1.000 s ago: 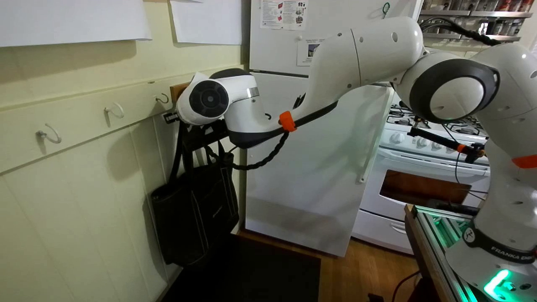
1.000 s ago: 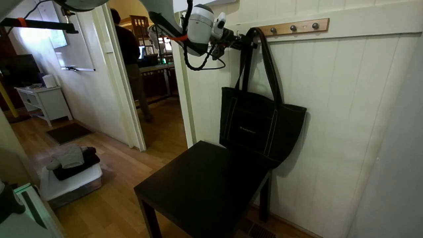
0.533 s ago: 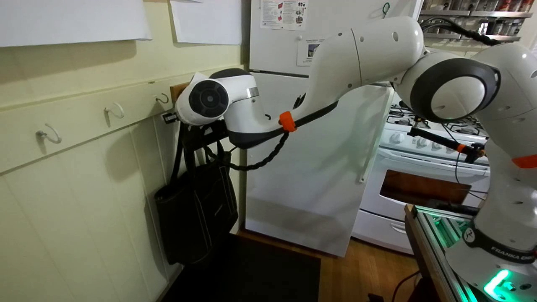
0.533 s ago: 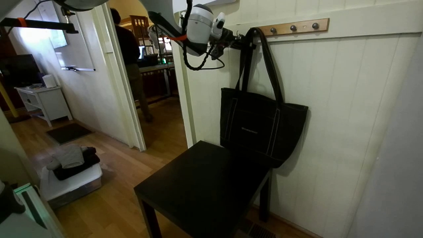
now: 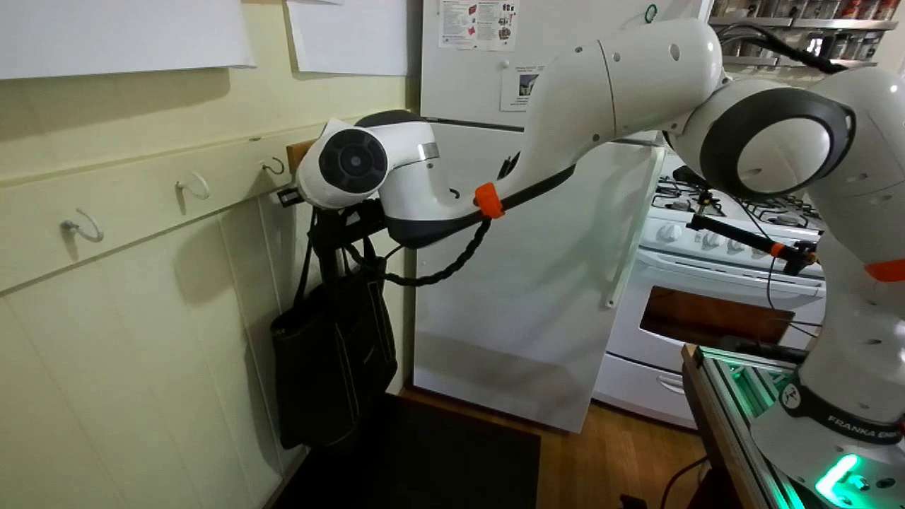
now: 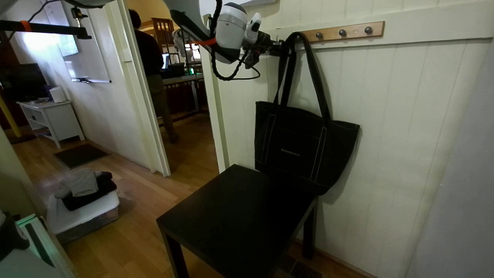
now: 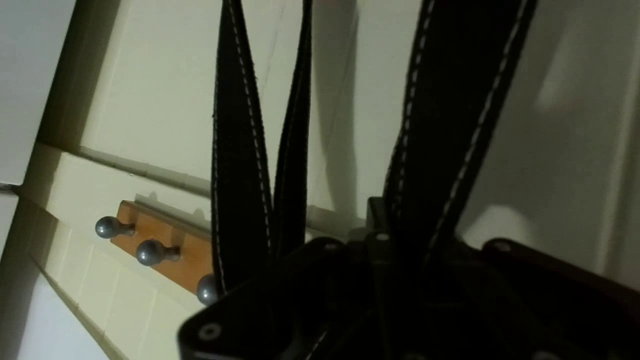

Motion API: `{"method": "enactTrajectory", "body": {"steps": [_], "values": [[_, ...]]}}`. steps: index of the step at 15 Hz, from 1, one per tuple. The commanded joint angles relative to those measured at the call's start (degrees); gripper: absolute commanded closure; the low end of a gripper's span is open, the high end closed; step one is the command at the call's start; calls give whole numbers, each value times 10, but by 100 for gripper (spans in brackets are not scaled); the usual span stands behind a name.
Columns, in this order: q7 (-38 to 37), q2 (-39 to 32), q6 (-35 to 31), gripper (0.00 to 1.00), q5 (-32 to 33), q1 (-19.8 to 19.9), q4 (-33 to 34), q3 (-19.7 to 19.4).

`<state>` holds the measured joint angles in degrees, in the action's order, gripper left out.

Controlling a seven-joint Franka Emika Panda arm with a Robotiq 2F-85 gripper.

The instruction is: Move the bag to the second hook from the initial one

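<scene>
Above the wall-side edge of the counter point(image 6: 227, 212), the bag point(image 6: 305, 148) is hanging by its straps point(image 6: 318, 81); its dark bottom is blending with that edge, so whether they are touching is not showing. The claw point(image 7: 415, 227) is standing narrow and apparently pinching one side of the straps near their top, presumably so they are arching free for slipping over a hook point(image 5: 274, 170). Whether something behind the straps is also bearing weight, the claw is hiding. The bag's body is hanging well below the claw, reaching past the counter's wall-side corner farther from the door frame point(image 6: 139, 92).
</scene>
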<state>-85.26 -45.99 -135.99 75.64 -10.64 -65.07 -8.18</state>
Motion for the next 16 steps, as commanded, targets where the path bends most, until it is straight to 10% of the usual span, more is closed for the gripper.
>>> {"method": "enactTrajectory", "body": {"steps": [1,11,16], "values": [[1,57,31,98,14,-12,-63,1],[-13,153,101,98,26,-8,-146,11],[60,174,28,98,5,38,-160,37]]}}
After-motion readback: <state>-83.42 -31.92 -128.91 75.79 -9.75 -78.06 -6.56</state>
